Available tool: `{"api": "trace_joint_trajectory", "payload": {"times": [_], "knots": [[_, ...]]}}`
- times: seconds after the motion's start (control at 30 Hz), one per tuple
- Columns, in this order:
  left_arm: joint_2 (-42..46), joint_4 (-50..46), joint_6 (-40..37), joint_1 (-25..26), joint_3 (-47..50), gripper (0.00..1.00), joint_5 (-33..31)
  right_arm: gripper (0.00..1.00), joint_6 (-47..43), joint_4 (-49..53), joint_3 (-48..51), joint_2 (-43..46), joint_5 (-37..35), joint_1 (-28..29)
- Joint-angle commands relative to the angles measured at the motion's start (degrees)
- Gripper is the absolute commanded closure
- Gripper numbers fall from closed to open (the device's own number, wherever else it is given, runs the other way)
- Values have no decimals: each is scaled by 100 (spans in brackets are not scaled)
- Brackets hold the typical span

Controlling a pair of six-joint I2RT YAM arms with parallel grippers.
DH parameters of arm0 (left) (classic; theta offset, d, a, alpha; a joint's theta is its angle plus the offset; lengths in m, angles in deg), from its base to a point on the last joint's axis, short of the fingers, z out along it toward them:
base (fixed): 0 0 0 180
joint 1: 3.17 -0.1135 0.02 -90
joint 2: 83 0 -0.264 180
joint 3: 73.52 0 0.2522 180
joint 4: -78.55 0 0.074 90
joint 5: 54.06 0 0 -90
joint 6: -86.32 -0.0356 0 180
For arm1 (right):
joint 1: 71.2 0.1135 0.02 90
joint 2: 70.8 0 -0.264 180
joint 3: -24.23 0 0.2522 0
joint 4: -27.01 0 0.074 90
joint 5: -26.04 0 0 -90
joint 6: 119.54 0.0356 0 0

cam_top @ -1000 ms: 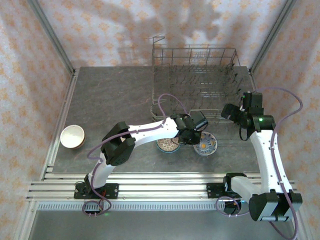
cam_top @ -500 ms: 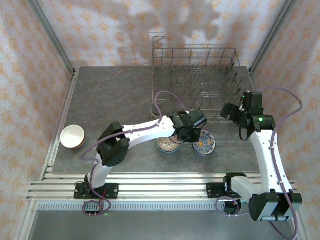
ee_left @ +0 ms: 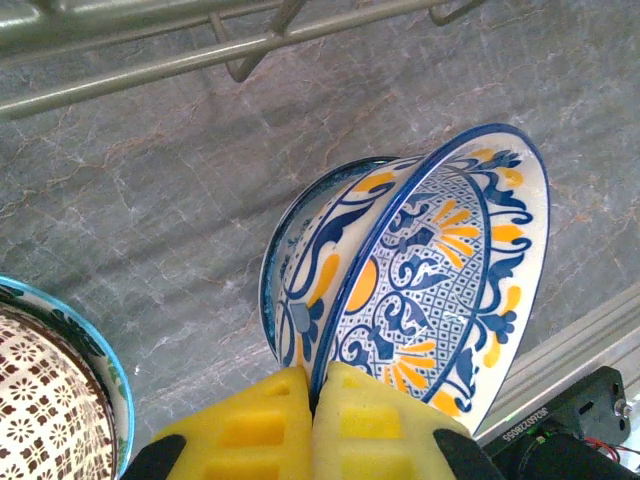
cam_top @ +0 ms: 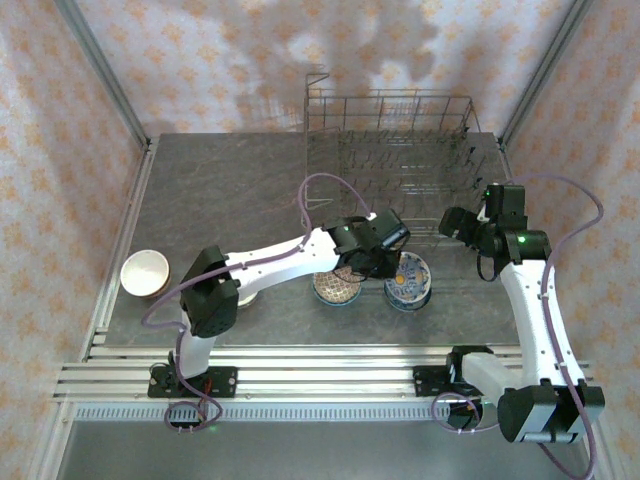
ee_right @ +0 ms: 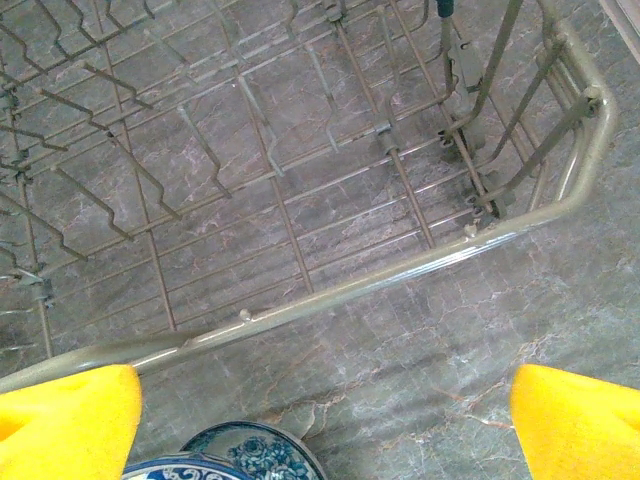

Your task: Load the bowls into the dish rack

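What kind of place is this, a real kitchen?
Likely a robot test cell, not a kitchen: patterned wall panels box in the table, two arms are bolted to a metal rail, with a dish rack and bowls as props.

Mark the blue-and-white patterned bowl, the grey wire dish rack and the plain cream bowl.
blue-and-white patterned bowl (ee_left: 440, 290), left wrist view, inner wall
grey wire dish rack (ee_right: 300, 302), right wrist view, near rail
plain cream bowl (cam_top: 146, 272), top external view, inside

Brown patterned bowl (ee_left: 40, 400) cut off at frame corner; blue-white bowl (ee_left: 430, 290) lower rim hidden inside left gripper (ee_left: 312, 390).
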Motion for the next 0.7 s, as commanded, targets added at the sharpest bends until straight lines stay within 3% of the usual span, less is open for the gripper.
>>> {"api": "trace_joint_trajectory", "payload": {"times": [0.0,0.3,0.67], "knots": [[306,-34,-177,-40,14,100,-155,5,-83,-70,-51,126,112,32],[611,-499,-618,-53,-491,100,-295,7,-127,-132,-48,84,417,29],[866,-800,-1048,-401,-1022,100,-10,10,-67,-288,-69,292,1884,29]]}}
